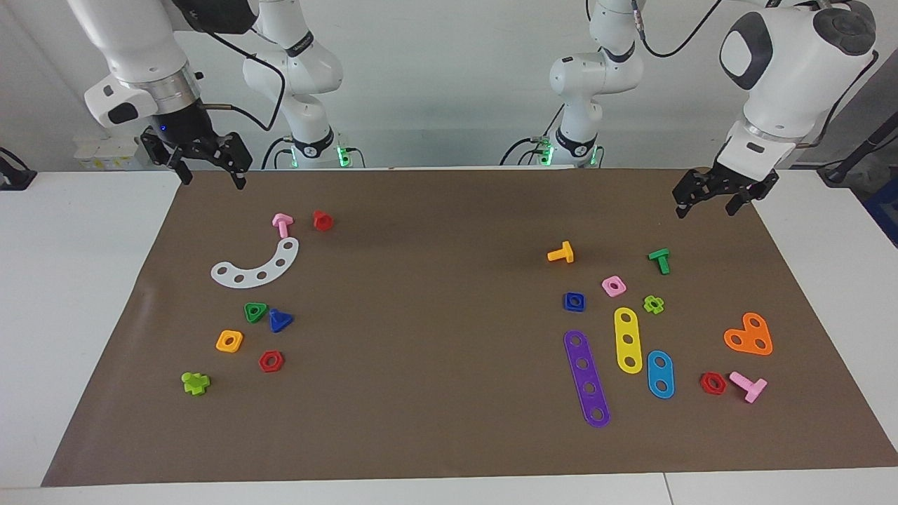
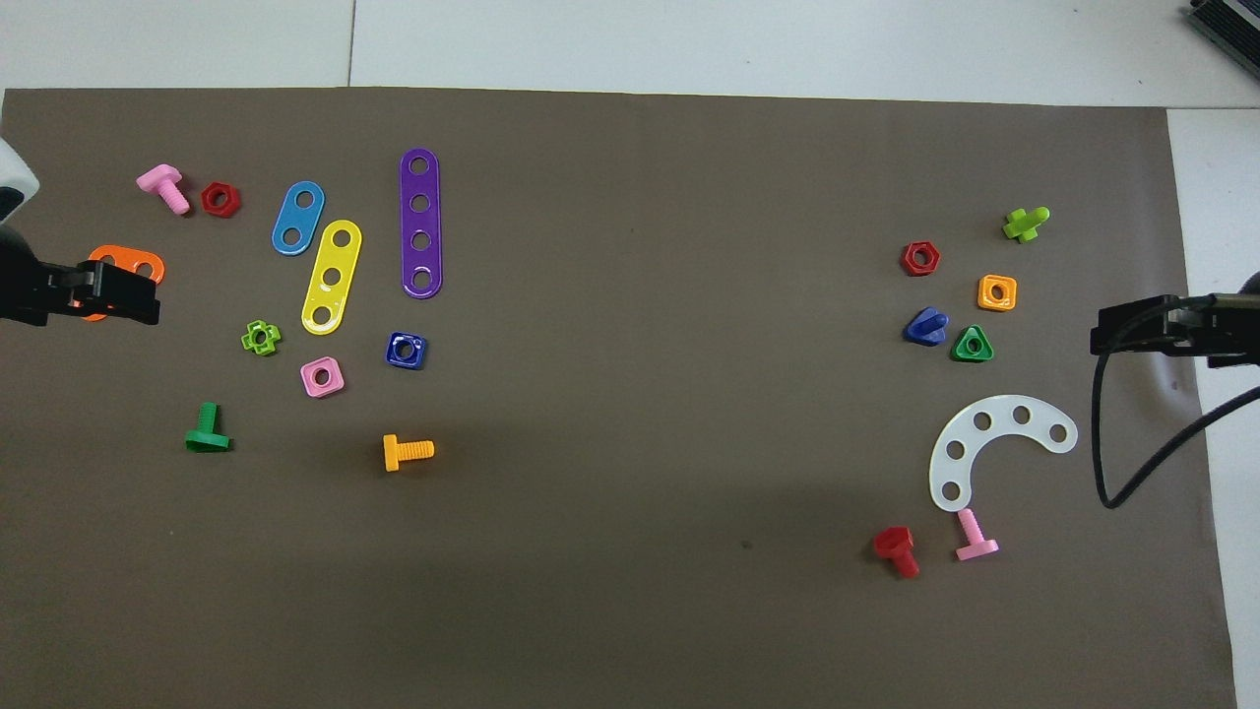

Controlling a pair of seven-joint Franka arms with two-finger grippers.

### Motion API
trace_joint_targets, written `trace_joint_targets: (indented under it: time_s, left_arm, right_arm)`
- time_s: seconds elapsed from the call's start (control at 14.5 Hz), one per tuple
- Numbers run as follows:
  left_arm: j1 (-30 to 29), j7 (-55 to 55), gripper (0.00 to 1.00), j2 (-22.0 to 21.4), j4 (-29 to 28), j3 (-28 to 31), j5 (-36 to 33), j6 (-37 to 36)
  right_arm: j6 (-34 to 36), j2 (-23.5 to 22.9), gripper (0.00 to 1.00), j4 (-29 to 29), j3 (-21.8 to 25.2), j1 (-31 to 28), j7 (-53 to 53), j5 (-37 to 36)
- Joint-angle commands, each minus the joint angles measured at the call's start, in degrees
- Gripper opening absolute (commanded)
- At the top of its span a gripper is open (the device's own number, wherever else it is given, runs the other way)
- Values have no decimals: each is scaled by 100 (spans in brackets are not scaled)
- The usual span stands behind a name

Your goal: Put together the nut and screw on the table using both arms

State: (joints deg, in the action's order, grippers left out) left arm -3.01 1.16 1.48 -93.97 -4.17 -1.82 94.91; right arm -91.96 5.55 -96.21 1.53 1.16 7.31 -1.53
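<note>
Pre-grasp: left gripper [image 1: 715, 198] and right gripper [image 1: 207, 163] hover with fingers spread, empty. Next: left takes nut [image 1: 574, 301], right takes screw [image 1: 280, 320].

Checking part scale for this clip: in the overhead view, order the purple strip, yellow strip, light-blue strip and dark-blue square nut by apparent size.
Largest to smallest, overhead view:
1. purple strip, four holes
2. yellow strip, three holes
3. light-blue strip, two holes
4. dark-blue square nut
They lie close together, so camera nearness hardly matters.
</note>
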Motion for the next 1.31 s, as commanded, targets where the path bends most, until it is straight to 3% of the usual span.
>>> trace_joint_targets:
  time_s: [0.0,0.28,0.69,0.83,1.24]
  left_arm:
    - [55,60,100,-175,-210,48,94,211]
    - [2,68,100,-175,-210,47,549,282]
    - [11,192,100,-175,-227,48,560,265]
    - [11,226,100,-184,-236,48,560,265]
    - [-7,394,100,-192,-297,56,560,291]
  right_arm:
    - [56,60,100,-29,-30,-28,16,74]
    - [29,69,100,-99,-39,-28,51,74]
    - [-549,-132,100,-213,-65,-28,-28,231]
    - [-1145,-238,100,-625,-65,-28,-351,381]
    - [-3069,-1503,100,-1240,-65,-28,-2239,399]
